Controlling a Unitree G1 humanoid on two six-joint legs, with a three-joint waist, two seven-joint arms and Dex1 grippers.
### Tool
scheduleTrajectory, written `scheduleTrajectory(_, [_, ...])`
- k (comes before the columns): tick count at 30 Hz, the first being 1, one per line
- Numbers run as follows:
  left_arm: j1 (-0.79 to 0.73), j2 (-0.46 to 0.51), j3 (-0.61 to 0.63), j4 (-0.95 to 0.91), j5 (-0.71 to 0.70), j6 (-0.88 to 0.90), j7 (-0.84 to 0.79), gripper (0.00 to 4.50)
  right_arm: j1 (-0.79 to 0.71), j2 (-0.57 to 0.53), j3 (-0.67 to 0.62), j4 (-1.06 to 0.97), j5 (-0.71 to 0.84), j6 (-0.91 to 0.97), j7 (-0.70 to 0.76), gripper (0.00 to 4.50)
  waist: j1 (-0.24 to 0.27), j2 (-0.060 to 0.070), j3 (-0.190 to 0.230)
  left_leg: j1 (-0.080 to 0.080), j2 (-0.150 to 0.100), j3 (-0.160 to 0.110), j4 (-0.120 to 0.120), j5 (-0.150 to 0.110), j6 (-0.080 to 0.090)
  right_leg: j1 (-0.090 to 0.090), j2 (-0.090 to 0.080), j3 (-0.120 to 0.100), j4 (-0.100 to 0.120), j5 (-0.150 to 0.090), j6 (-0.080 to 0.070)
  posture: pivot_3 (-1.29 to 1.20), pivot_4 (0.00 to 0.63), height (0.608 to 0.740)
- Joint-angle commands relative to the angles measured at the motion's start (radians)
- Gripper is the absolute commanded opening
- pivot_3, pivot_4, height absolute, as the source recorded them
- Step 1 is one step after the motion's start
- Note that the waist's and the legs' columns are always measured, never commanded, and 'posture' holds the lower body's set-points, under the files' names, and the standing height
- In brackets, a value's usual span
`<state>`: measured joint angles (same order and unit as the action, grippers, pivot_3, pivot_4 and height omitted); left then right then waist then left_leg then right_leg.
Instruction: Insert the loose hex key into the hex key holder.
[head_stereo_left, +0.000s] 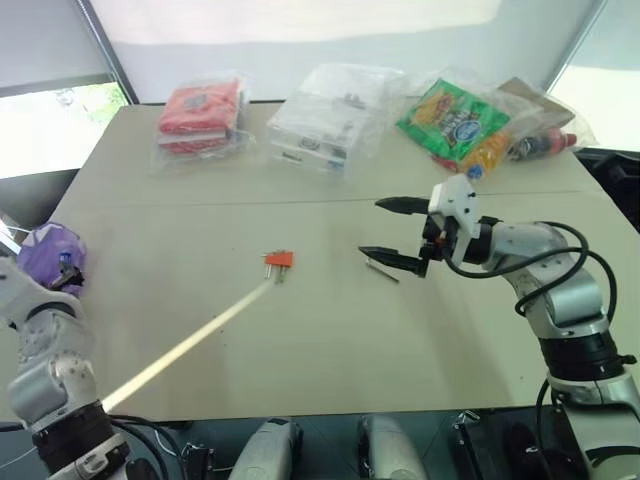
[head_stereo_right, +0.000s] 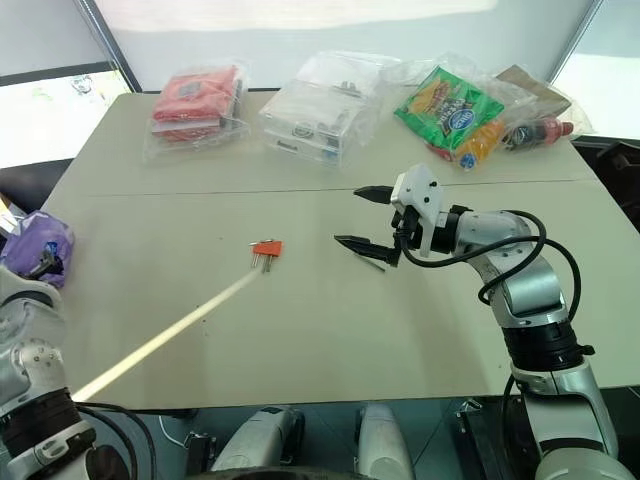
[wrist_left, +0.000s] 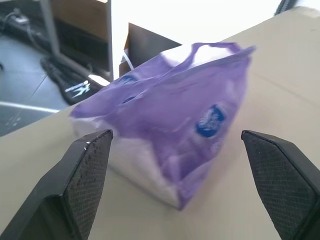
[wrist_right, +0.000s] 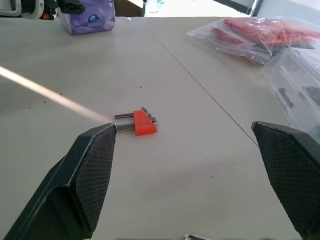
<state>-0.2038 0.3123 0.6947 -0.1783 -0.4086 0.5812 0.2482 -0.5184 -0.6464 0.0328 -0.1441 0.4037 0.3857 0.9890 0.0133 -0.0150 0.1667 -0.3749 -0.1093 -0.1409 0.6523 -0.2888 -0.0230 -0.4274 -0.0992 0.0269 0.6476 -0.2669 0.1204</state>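
Your right gripper, black textured fingers spread wide and empty, hovers over the thin grey L-shaped loose hex key on the beige table. Red-orange plastic hex key holder lies nearby. Left gripper released, straddling the purple-and-white soft packet.

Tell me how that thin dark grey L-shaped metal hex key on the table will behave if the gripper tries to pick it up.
The thin dark grey L-shaped metal hex key is probably stiff and light. Lying flat on the beige table, it gives wide fingers little height to catch, so it may skid. Its bend should stop it rolling far.
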Motion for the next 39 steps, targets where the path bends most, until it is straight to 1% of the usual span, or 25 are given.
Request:
scheduleTrajectory(1, [0.012,0.023,-0.089,-0.139,-0.008,-0.010,-0.080,4.44,-0.017,0.000,-0.011,-0.014,0.003,-0.013,0.005,4.50,0.000,0.000,0.000,0.000,0.000,0.000,0.000,0.000,0.000,0.000,0.000,0.000,0.000,0.000,0.000,0.00,0.150,0.740])
scheduleTrajectory(5, [0.021,0.069,-0.198,-0.260,-0.058,0.082,-0.181,4.44,-0.051,0.012,0.021,0.039,-0.012,-0.036,0.042,4.50,-0.004,0.000,0.000,0.000,0.000,0.000,0.000,0.000,0.000,0.000,0.000,0.000,0.000,0.000,0.000,0.00,0.150,0.740])
scheduleTrajectory(9, [0.029,0.135,-0.273,-0.339,-0.128,0.181,-0.294,4.44,-0.120,0.068,0.090,0.165,-0.060,-0.106,0.089,4.50,-0.013,0.000,0.000,0.001,0.001,0.000,-0.001,0.000,0.000,0.000,0.001,0.000,0.000,0.000,0.000,0.00,0.150,0.740])
scheduleTrajectory(13, [0.055,0.198,-0.278,-0.348,-0.178,0.244,-0.380,4.44,-0.205,0.185,0.165,0.361,-0.123,-0.205,0.118,4.50,-0.033,0.000,0.000,0.001,0.001,0.000,-0.003,0.000,0.000,-0.001,0.001,0.000,0.000,0.000,-0.001,0.00,0.150,0.740])
scheduleTrajectory(17, [0.107,0.257,-0.252,-0.359,-0.224,0.286,-0.460,4.44,-0.290,0.281,0.235,0.578,-0.221,-0.346,0.133,4.50,-0.034,0.001,0.000,0.001,0.002,0.001,-0.004,0.000,-0.001,-0.002,0.001,0.000,0.000,0.000,-0.001,0.00,0.150,0.740])
scheduleTrajectory(20, [0.185,0.313,-0.220,-0.408,-0.292,0.317,-0.555,4.44,-0.373,0.342,0.300,0.789,-0.338,-0.490,0.116,4.50,-0.033,0.001,0.000,0.001,0.001,0.001,-0.003,0.000,-0.001,-0.002,0.001,0.000,0.000,0.000,-0.001,0.00,0.150,0.740])
scheduleTrajectory(22, [0.224,0.332,-0.199,-0.433,-0.332,0.333,-0.590,4.44,-0.417,0.373,0.320,0.895,-0.385,-0.570,0.104,4.50,-0.033,0.001,0.000,0.001,0.001,0.001,-0.003,0.000,-0.001,-0.002,0.001,0.000,0.000,0.000,-0.001,0.00,0.150,0.740])
scheduleTrajectory(25, [0.272,0.353,-0.178,-0.465,-0.365,0.347,-0.617,4.44,-0.469,0.422,0.323,1.014,-0.422,-0.635,0.095,4.50,-0.031,0.001,0.000,0.001,0.001,0.001,-0.003,0.000,-0.001,-0.002,0.001,0.000,0.000,0.000,-0.001,0.00,0.150,0.740])
scheduleTrajectory(29, [0.297,0.353,-0.164,-0.483,-0.374,0.346,-0.604,4.44,-0.508,0.467,0.329,1.123,-0.475,-0.704,0.077,4.50,-0.032,0.001,0.000,0.001,0.002,0.001,-0.003,0.000,-0.001,-0.002,0.002,0.000,0.000,0.001,-0.001,0.00,0.150,0.740])
scheduleTrajectory(33, [0.313,0.355,-0.164,-0.501,-0.369,0.343,-0.592,4.44,-0.531,0.505,0.309,1.199,-0.487,-0.713,0.063,4.50,-0.034,0.001,0.000,0.001,0.002,0.000,-0.003,0.000,-0.001,-0.002,0.002,0.000,0.000,0.001,-0.001,0.00,0.150,0.740])
scheduleTrajectory(39, [0.329,0.336,-0.159,-0.537,-0.384,0.347,-0.553,4.44,-0.572,0.541,0.294,1.299,-0.521,-0.705,-0.006,4.50,-0.035,0.001,0.000,0.001,0.002,0.000,-0.004,0.000,-0.002,-0.002,0.002,0.000,0.000,0.001,-0.002,0.00,0.150,0.740])
